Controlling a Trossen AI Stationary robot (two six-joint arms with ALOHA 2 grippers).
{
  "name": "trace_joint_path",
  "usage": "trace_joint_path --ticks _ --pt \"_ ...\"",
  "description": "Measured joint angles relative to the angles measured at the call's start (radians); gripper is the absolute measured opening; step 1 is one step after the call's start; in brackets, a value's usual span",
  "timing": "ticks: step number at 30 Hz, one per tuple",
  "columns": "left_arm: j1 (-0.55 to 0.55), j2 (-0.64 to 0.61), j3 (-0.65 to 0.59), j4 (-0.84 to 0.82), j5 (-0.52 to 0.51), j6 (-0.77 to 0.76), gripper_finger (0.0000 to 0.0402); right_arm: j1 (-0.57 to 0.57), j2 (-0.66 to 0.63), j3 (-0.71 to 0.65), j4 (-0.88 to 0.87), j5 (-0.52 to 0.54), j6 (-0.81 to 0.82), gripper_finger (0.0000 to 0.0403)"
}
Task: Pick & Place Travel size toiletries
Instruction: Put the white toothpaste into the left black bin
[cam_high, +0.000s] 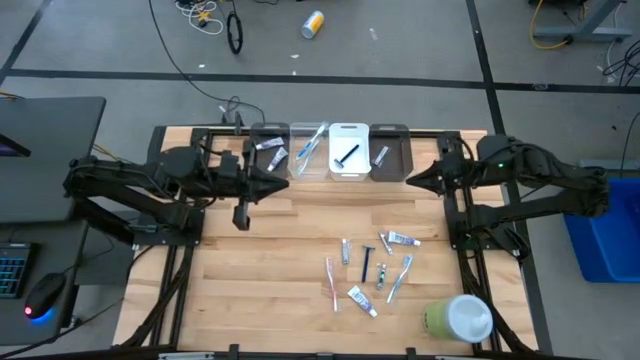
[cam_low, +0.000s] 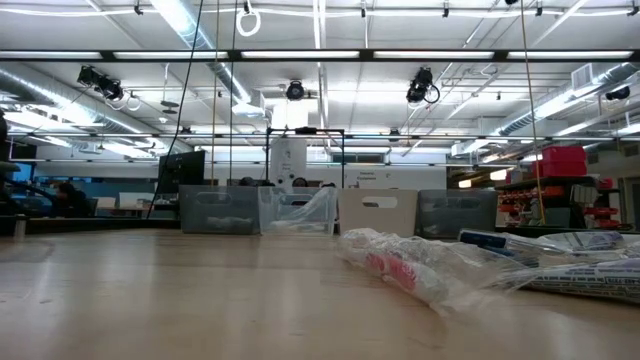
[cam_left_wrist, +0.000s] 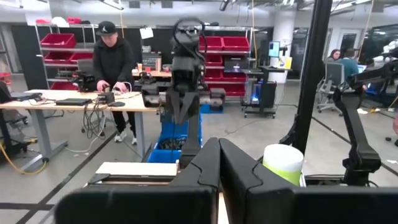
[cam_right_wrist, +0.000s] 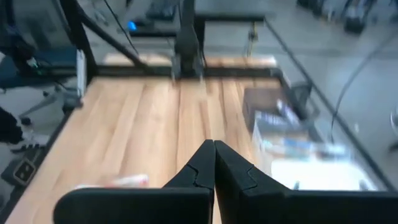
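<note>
Several travel size toiletries (cam_high: 370, 265) lie loose on the wooden table's near right part: toothbrushes, toothpaste tubes and a black razor. In the low view a wrapped pink toothbrush (cam_low: 400, 265) lies in front. More toiletries rest in four small bins (cam_high: 328, 150) at the far edge: two small tubes, toothbrushes, a razor and a tube. My left gripper (cam_high: 283, 183) hovers at the far left of the table, pointing right, shut (cam_left_wrist: 219, 149) and empty. My right gripper (cam_high: 412, 181) hovers at the far right, pointing left, shut (cam_right_wrist: 214, 149) and empty.
A large green-and-white round container (cam_high: 458, 318) stands at the table's near right corner and shows in the left wrist view (cam_left_wrist: 283, 163). Bare wood (cam_high: 260, 270) lies left of the loose items. A person (cam_left_wrist: 115, 62) works at a bench beyond the table.
</note>
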Motion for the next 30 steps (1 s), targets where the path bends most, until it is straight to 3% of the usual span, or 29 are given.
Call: trace_joint_path --ticks 14,30 --pt "0.000 -0.002 0.000 0.002 -0.002 0.017 0.0004 0.000 0.074 -0.009 -0.246 0.005 0.066 0.0004" --pt "0.000 -0.002 0.000 0.003 -0.081 0.043 0.0013 0.000 0.082 -0.350 -0.195 -0.003 0.179 0.0005"
